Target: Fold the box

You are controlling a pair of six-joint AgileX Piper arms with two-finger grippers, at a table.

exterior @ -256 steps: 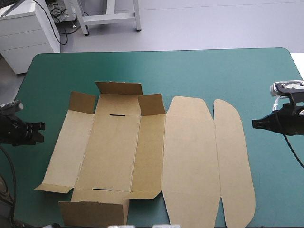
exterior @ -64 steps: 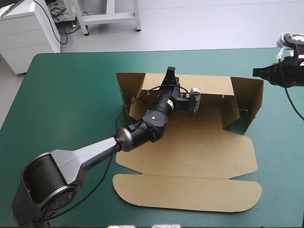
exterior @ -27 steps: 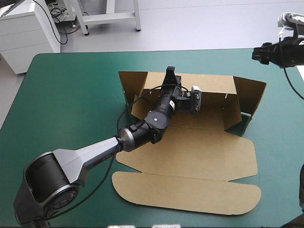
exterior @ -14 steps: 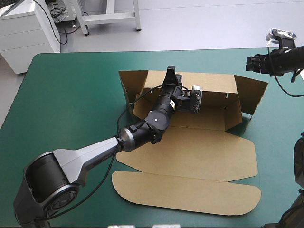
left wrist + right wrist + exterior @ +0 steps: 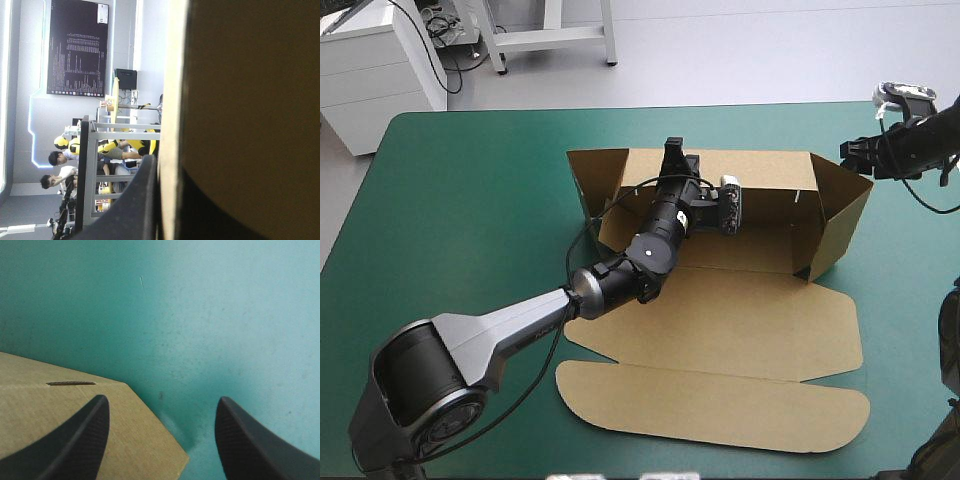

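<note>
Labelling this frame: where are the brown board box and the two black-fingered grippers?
Brown board box (image 5: 720, 320): high view, flat lid panel.
Left gripper (image 5: 678, 155): high view, fingertips on the far wall.
Right gripper (image 5: 162, 402): right wrist view, midway between open fingertips.

Left arm (image 5: 510, 325) reaches far forward, its pincer (image 5: 672, 152) clamped; right pincer (image 5: 162, 440) hovers, fingers (image 5: 75, 440) spread.

Your tally for this station — box (image 5: 720, 320): one, a single brown sheet. Grippers: two — the left gripper (image 5: 673, 152) and the right gripper (image 5: 847, 152). Table (image 5: 470, 200) with teal-green cover: one.
</note>
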